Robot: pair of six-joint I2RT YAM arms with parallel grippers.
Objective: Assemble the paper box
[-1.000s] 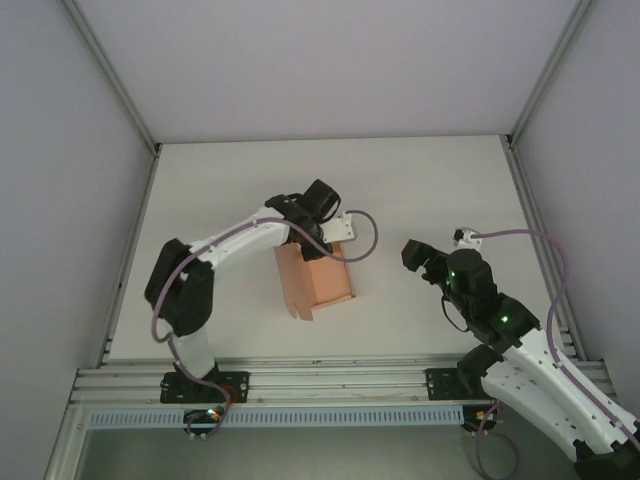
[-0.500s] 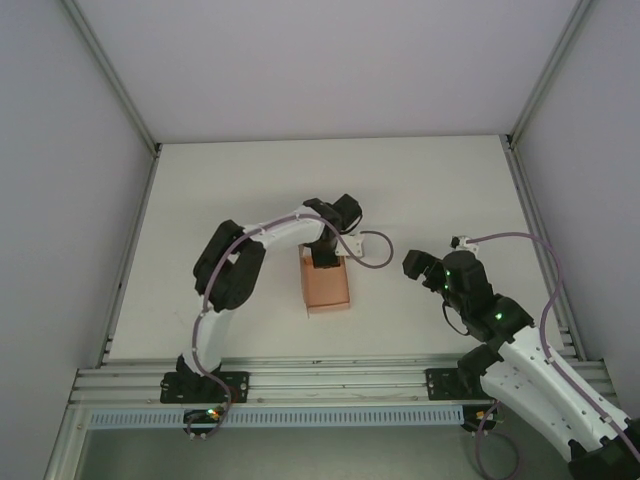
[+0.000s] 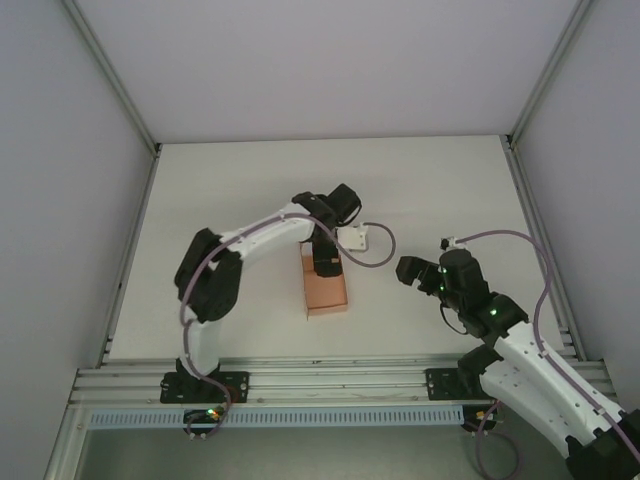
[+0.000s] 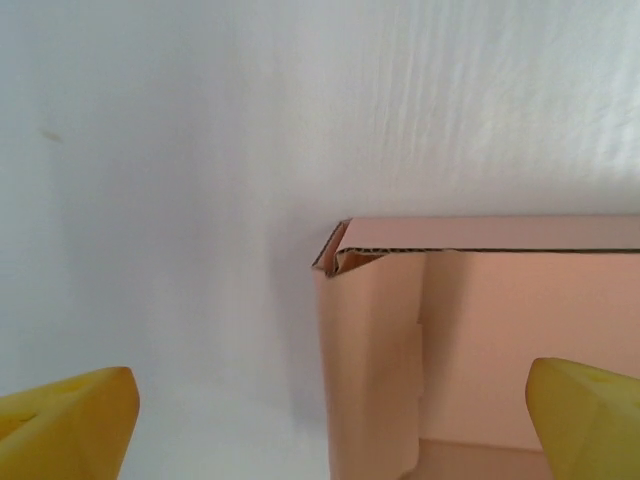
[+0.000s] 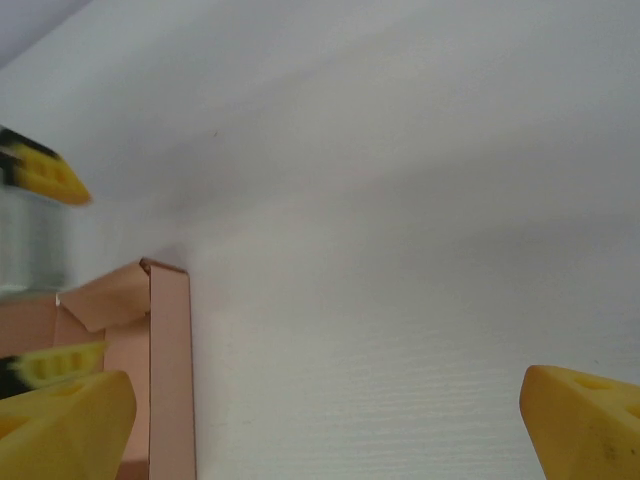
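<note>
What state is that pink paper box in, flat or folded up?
Folded up: the paper box is a shallow open-topped tray; the left wrist view shows its walls raised and meeting at a corner.

Left end effector point(image 4: 328, 415), right end effector point(image 5: 322, 420) spread wide.

Top view: bright, even, diffuse light. The white table point(image 3: 240, 190) has no glare, just faint soft shadows beside the arms, and straight lines hold to the edges. Left wrist view: table nearly blown out, soft shadow left of the paper box point(image 4: 480, 330) wall, box corner sharp, left fingertips point(image 4: 70, 420) out of focus. Right wrist view: hazy, low contrast, darker toward the top left. Right fingertips point(image 5: 585, 420) blurred, box edge fairly crisp.
</note>
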